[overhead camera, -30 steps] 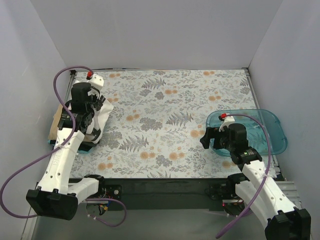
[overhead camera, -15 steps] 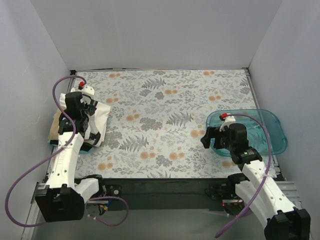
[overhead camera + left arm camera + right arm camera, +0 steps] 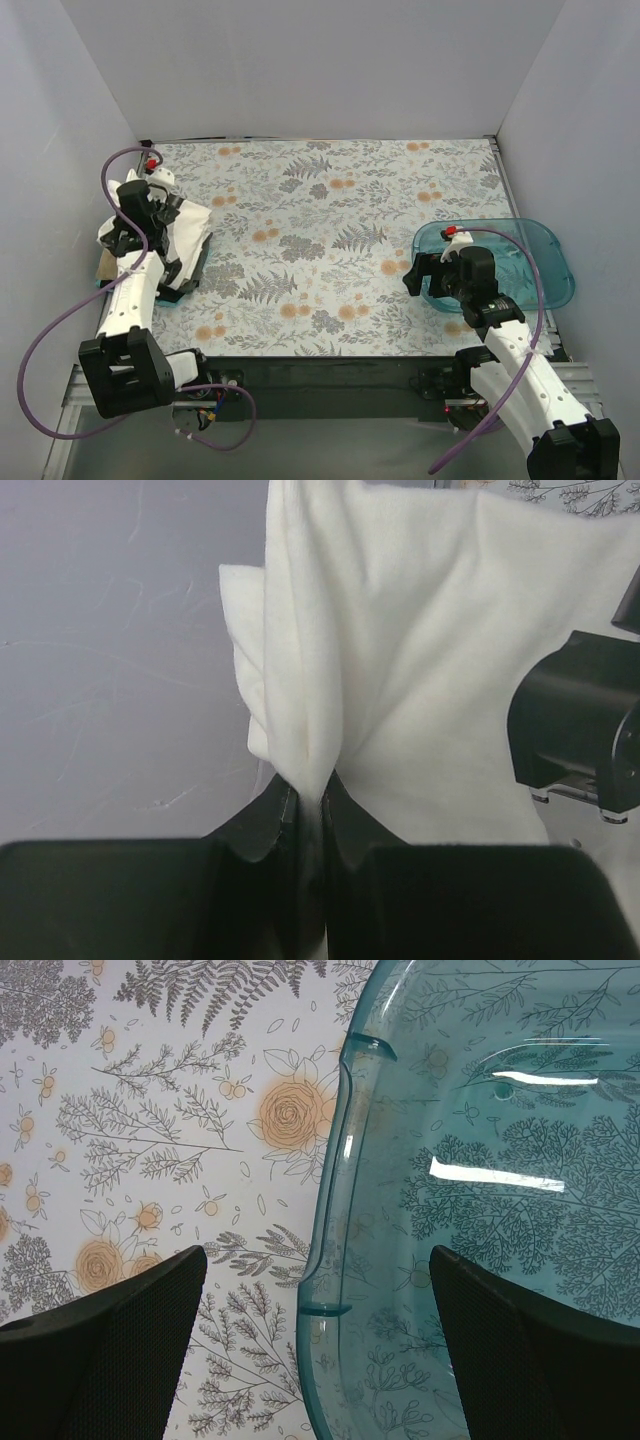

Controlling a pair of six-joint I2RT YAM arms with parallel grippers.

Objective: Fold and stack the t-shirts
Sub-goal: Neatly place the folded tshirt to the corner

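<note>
Two arms are standing at the near edge of the surface [image 3: 330, 230], which is showing a print of grey ferns and orange flowers.

1. Right arm [image 3: 515, 355]: it is reaching forward from the near right corner. The right gripper [image 3: 318, 1260] is hovering with its fingers spread wide and nothing between them. One black finger [image 3: 120, 1345] is hanging over the printed surface and the other over the tub, so the tub's near-left rim is passing between them below.

2. Translucent blue tub [image 3: 330, 1170]: it is sitting on the right side of the surface, just beyond the right gripper and partly over the right edge in the overhead view. The fern print is showing through its floor.

3. Left arm [image 3: 128, 300]: it is stretching up along the left edge of the surface, with a purple cable [image 3: 60, 330] looping beside it. The left gripper [image 3: 312, 805] is pinching a gathered fold of cloth, its fingers pressed together on it.

4. White t-shirt [image 3: 190, 232]: it is being held up by that fold at the left edge of the surface, close to the left wall. In the wrist view the cloth is fanning out from the pinch in soft creases, and in the overhead view its lower part is draping down onto a stack of folded clothes.

5. Tan-beige t-shirt [image 3: 104, 266]: only a small strip is showing, at the very left edge beside the left arm. How it is lying cannot be told.
</note>
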